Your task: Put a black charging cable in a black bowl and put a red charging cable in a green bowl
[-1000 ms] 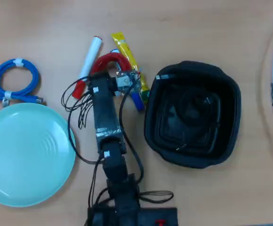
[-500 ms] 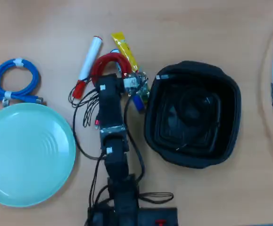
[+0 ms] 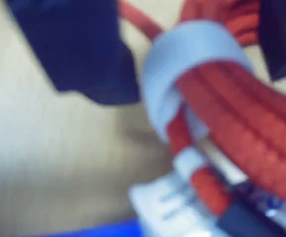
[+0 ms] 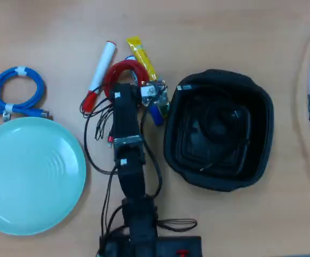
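The green bowl (image 4: 31, 176) is left empty at the overhead view's left, ready to receive; inside the black bowl (image 4: 219, 131) a thin dark cable seems to lie. The red charging cable (image 4: 123, 71) is coiled on the table between them, bound by a white tie (image 3: 182, 64), evidently being approached. The gripper (image 4: 128, 85) is not yet closed.

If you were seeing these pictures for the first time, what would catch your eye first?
The red charging cable, bound by a white tie, fills the wrist view. In the overhead view the arm reaches over it at the table's middle, with the pale green bowl at left and the black bowl at right.
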